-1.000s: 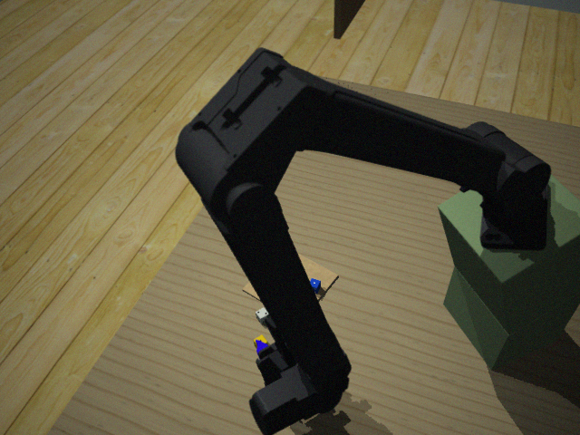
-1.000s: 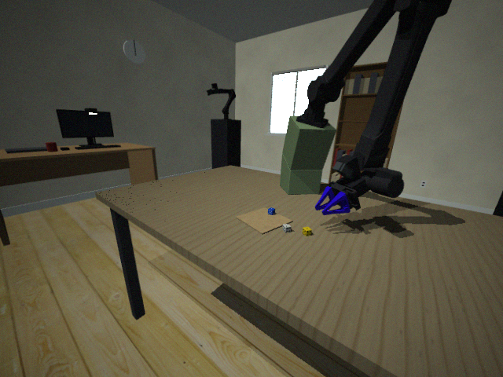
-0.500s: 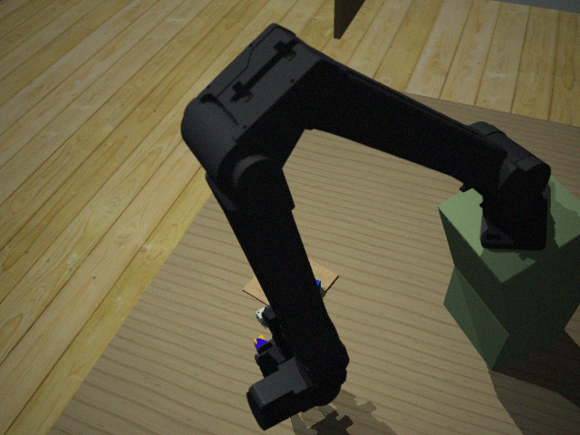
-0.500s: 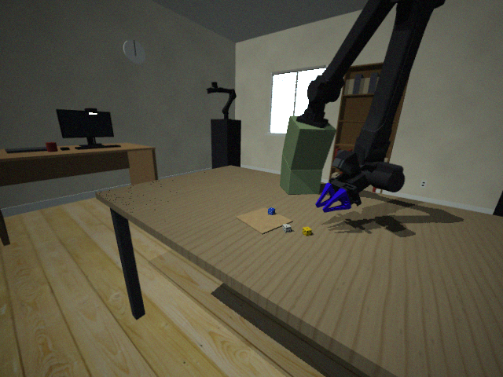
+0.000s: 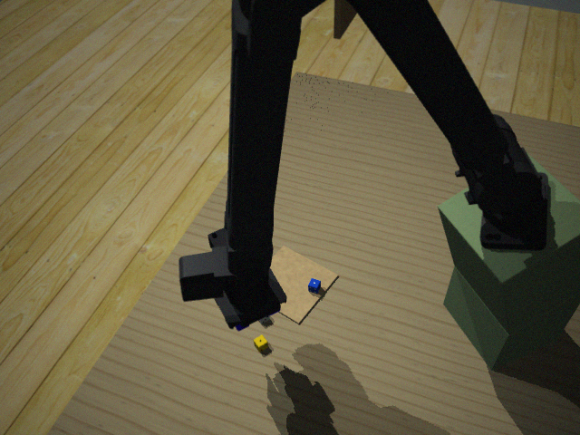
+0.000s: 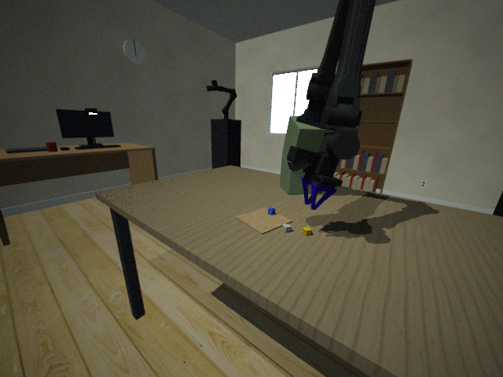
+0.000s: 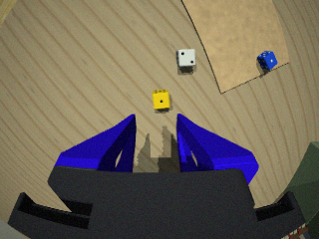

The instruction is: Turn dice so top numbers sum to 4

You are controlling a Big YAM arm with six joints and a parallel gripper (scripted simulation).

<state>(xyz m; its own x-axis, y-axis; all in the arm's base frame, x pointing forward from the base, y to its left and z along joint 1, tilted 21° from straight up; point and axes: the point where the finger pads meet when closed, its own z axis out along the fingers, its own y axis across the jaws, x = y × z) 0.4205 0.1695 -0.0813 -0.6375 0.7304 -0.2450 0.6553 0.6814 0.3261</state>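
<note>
A tan mat lies flat on the wooden table. A blue die sits on the mat near its right edge, also in the wrist view. A white die lies on the table just off the mat's edge. A yellow die lies on the table farther from the mat. My gripper hangs well above the table, pointing down. Its blue fingers are partly open with nothing between them. In the wrist view the yellow die lies just ahead of the fingertips, far below them.
A tall green box carries the arm's base at the right of the table. The arm's links hide much of the table in the top view. The table's left edge runs close to the mat.
</note>
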